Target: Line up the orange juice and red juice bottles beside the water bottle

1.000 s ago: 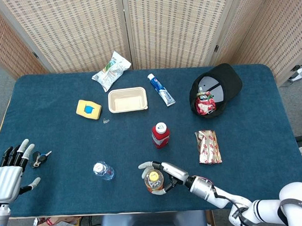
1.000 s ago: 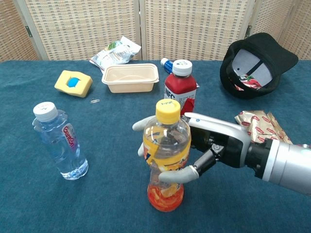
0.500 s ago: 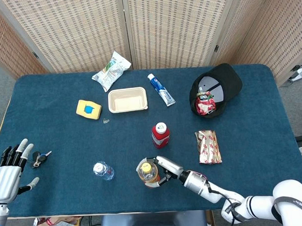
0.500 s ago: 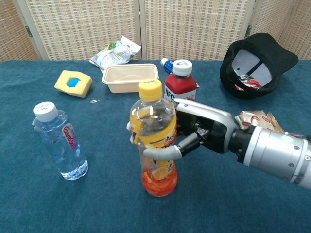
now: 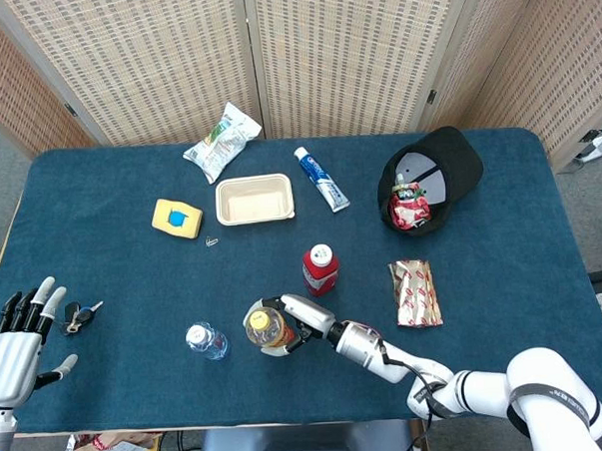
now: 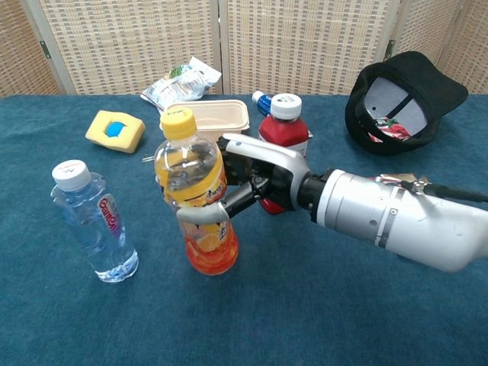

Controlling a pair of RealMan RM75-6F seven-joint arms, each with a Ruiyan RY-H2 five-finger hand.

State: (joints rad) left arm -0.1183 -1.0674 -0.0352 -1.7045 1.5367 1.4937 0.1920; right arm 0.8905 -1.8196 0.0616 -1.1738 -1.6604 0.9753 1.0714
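The right hand (image 6: 252, 183) grips the yellow-capped plastic orange juice bottle (image 6: 194, 206) — fingers (image 6: 204, 215) wrapped around its middle. The clear water bottle (image 6: 91, 221) stands beyond the fingertips — the left hand (image 5: 11, 343) rests with fingers spread.

The worktop (image 5: 503, 277) is covered in dark teal-blue cloth. The orange juice bottle (image 6: 194, 206) has a yellow cap, a clear upper body and orange liquid below. The red juice bottle (image 6: 284, 141) is red with a white cap. The water bottle (image 6: 91, 225) is clear with a white cap and a red-lettered label. The right robot hand (image 6: 248, 183) is silver-grey with black inner parts; the left robot hand (image 5: 14, 343) is white with black fingers. The cap (image 5: 448, 159) is black. The sponge (image 5: 177, 218) is yellow with a blue patch.
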